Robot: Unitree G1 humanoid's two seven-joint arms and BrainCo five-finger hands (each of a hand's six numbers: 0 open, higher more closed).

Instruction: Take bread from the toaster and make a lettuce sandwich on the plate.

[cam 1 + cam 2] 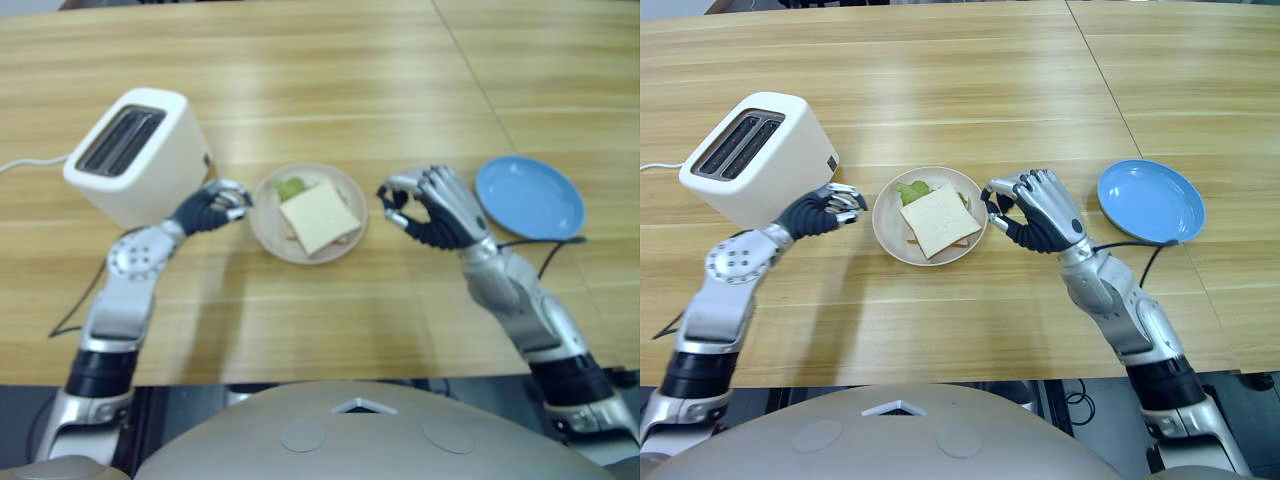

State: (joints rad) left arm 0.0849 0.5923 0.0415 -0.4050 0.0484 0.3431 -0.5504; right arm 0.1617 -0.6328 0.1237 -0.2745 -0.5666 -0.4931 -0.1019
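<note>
A white toaster (752, 155) stands at the left of the wooden table, its two slots dark. On the beige plate (887, 236) in the middle lies a sandwich: a bread slice (939, 220) on top, green lettuce (912, 189) showing at its far left edge, another slice beneath. My left hand (825, 209) hovers between toaster and plate, fingers curled, holding nothing. My right hand (1032, 210) is just right of the plate, fingers curled with the tips pinched together, nothing in them.
An empty blue plate (1150, 200) lies to the right of my right hand. A black cable (1140, 243) runs by my right forearm. The toaster's white cord (654, 166) leads off the left edge.
</note>
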